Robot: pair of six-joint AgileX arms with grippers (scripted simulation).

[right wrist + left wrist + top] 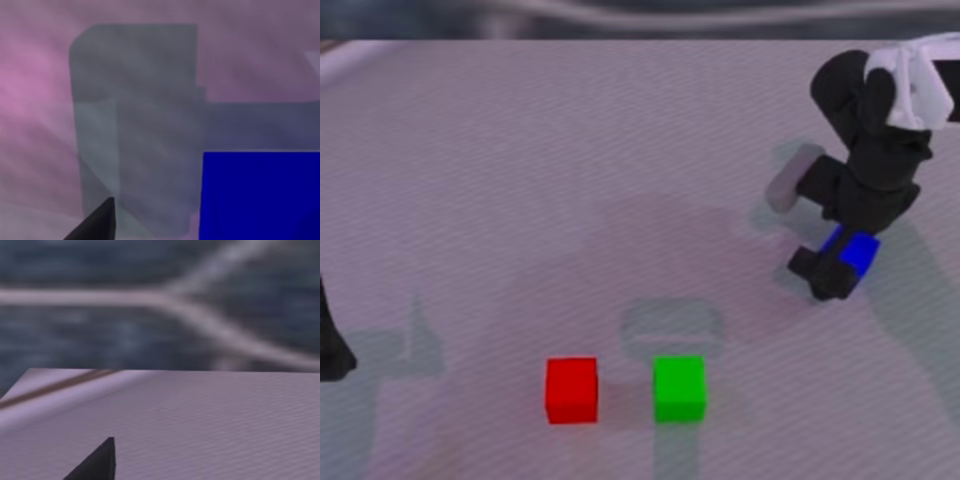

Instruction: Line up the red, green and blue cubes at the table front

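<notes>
Right arm (880, 130): chunky matte-black links w/ rounded housings, one white band/shell near the upper link at far right of table. A flat grey block-like part (794, 178) sticks out on its left side. Right gripper (840, 262): black, blocky fingers. Left arm (330, 345): only a black sliver at left edge. Both wrist views show one dark pointed black fingertip (97, 465) (97, 222). No cables, screws or markings visible.
</notes>
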